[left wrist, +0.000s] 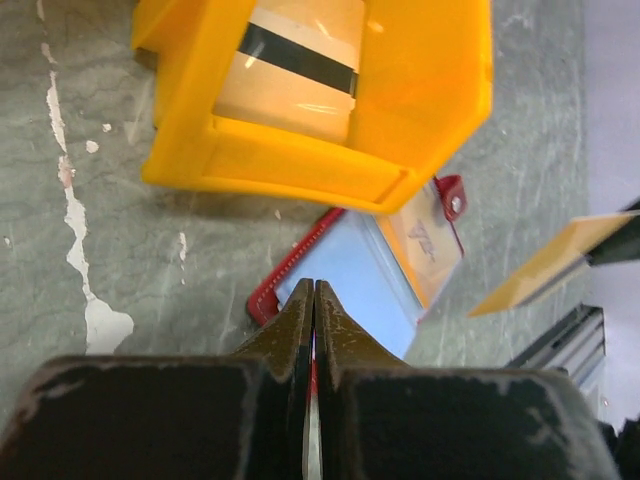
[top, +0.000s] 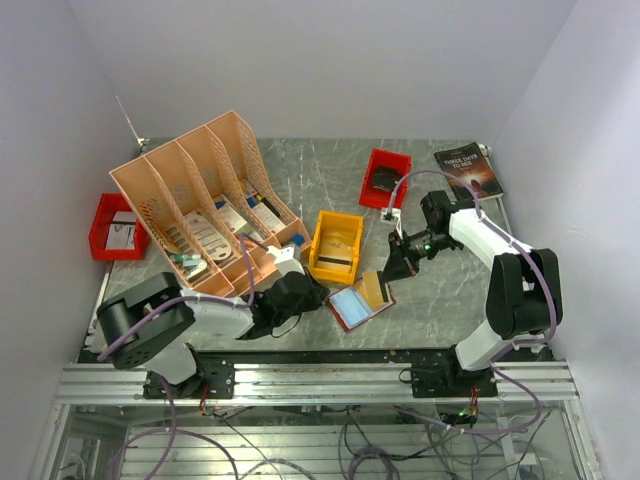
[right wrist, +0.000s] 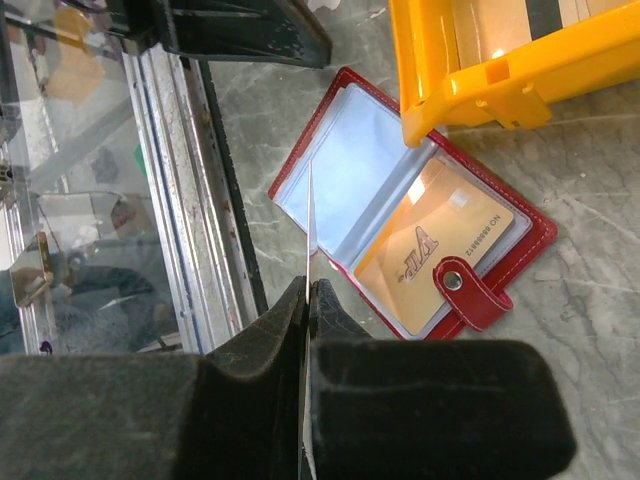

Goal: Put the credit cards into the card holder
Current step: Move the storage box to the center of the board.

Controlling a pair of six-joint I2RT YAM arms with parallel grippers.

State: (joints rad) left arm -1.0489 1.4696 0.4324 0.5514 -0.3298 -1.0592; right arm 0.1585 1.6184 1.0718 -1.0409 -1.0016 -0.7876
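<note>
My left end effector [left wrist: 314, 292] is shut and empty beside the card holder [right wrist: 400, 215] at 9 o'clock; my right end effector [right wrist: 307, 290] clamps a credit card [left wrist: 545, 266] that could miss its pocket.

Yellow bin [top: 316, 245] centre; peach rack [top: 205, 195] left; red bin [top: 99, 218] far left; 2nd red bin [top: 391, 157], dark book [top: 468, 168] back.

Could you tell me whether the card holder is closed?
No, the card holder lies open, an orange card in one clear pocket.

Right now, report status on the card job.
Left gripper shut and empty near edge of card holder. Right gripper shut on orange card, over open holder. Second card already pocketed. Yellow bin crowds holder.
</note>
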